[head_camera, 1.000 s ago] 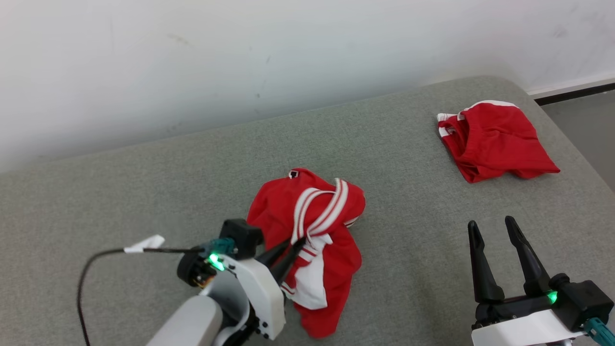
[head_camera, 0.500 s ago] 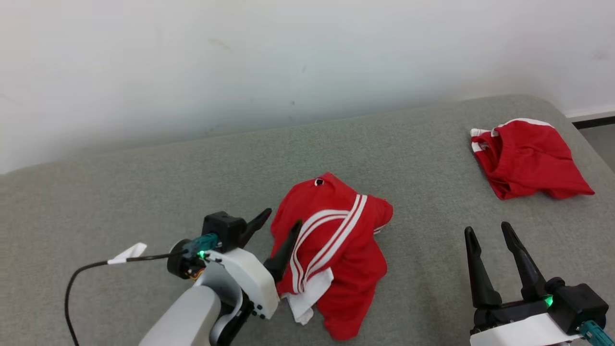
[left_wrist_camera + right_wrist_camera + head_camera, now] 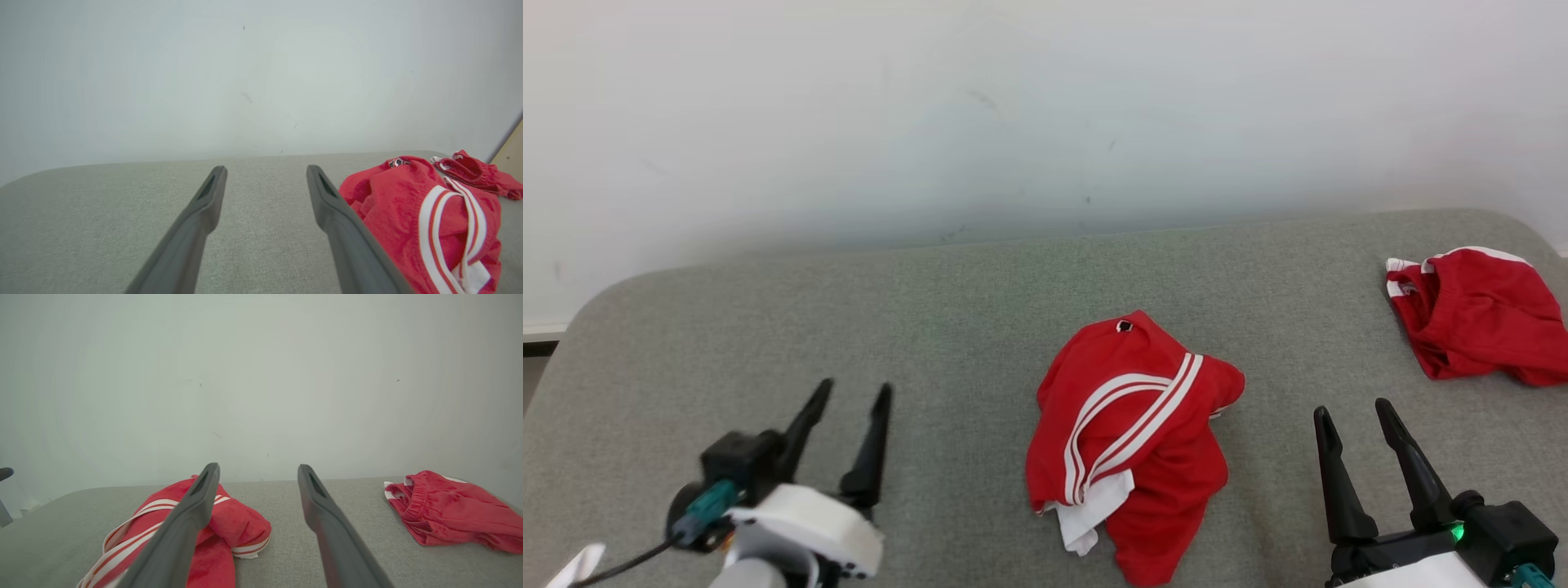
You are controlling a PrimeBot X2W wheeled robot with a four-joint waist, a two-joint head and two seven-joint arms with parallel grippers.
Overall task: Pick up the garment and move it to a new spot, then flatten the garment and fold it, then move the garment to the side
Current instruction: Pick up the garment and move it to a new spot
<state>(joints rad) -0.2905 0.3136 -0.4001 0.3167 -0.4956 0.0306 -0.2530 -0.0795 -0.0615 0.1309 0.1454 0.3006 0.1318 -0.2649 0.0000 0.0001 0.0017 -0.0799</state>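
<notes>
On the pad (image 3: 931,327) the garment (image 3: 1131,441) lies bunched; the wide, empty left claw (image 3: 854,385) and right claw (image 3: 1350,407) should pull its edges apart.

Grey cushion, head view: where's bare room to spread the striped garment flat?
Widest bare stretch: the left half of the grey cushion, between the left gripper and the striped garment, back to the wall. A smaller gap lies between that garment and the second red garment, ahead of the right gripper. Crowded: the right end.
</notes>
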